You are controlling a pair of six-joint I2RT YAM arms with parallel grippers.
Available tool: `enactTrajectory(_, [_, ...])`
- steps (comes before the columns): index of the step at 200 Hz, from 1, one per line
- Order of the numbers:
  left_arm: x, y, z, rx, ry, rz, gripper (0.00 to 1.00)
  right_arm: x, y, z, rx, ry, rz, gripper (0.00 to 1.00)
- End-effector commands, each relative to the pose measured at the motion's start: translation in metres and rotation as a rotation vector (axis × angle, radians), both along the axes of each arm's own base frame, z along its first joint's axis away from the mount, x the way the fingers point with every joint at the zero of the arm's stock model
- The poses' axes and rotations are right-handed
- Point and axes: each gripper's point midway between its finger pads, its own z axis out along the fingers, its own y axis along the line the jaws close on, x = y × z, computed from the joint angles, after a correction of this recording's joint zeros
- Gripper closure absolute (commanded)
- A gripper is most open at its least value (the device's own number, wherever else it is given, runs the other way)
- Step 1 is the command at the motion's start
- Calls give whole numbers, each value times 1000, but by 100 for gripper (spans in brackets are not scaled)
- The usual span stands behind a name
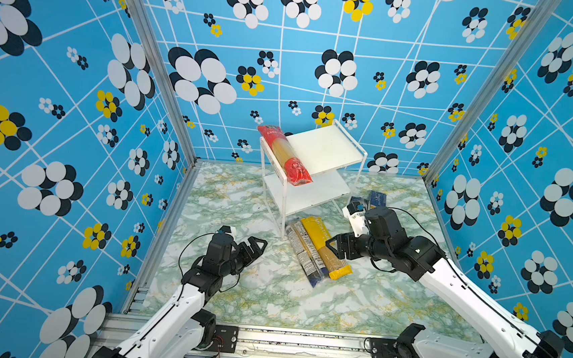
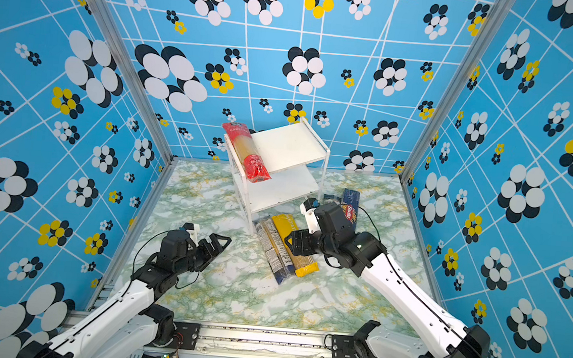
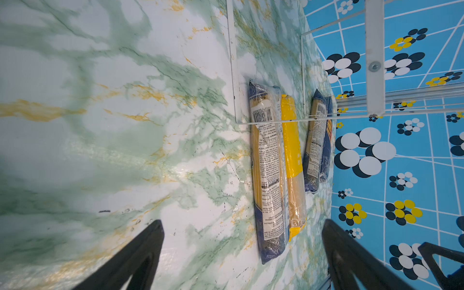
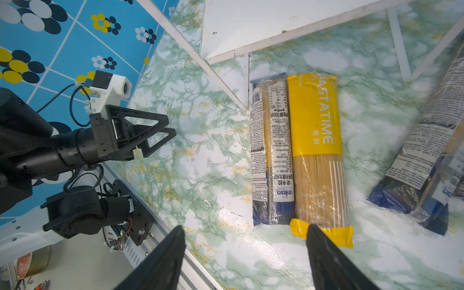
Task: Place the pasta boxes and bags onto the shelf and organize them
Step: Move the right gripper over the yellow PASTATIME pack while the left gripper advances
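In both top views the red-ended spaghetti pack (image 1: 285,155) lies along the left edge of the shelf (image 1: 329,145)'s upper board, long axis front to back. A navy box (image 2: 350,200) reading "Barilla" lies on the table (image 2: 234,287) behind the right arm.

Left wrist view: the left gripper (image 3: 242,222) is spread and empty.

Right wrist view: the right gripper (image 4: 244,227) gapes, empty, at one end of the yellow "PASTATIME" pack (image 4: 316,140). That pack lies parallel against the see-through "ankara" pack (image 4: 272,150), both on the table.

High top views look down; close, seemingly rolled wrist views share yellow pack (image 4: 316,118).
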Motion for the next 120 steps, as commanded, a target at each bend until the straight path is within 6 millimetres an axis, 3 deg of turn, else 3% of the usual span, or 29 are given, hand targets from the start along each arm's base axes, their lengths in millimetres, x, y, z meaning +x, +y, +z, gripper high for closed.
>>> enactTrajectory(1, [13, -5, 19, 12, -58, 0, 1, 4, -3, -3, 11, -27, -43, 22])
enactTrajectory(70, [23, -23, 20, 38, -65, -41, 1, 1, -17, -33, -48, -50, -98, 21])
enactTrajectory(120, [22, -21, 15, 45, -53, -28, 1, 3, -9, -46, -68, -49, -80, 21])
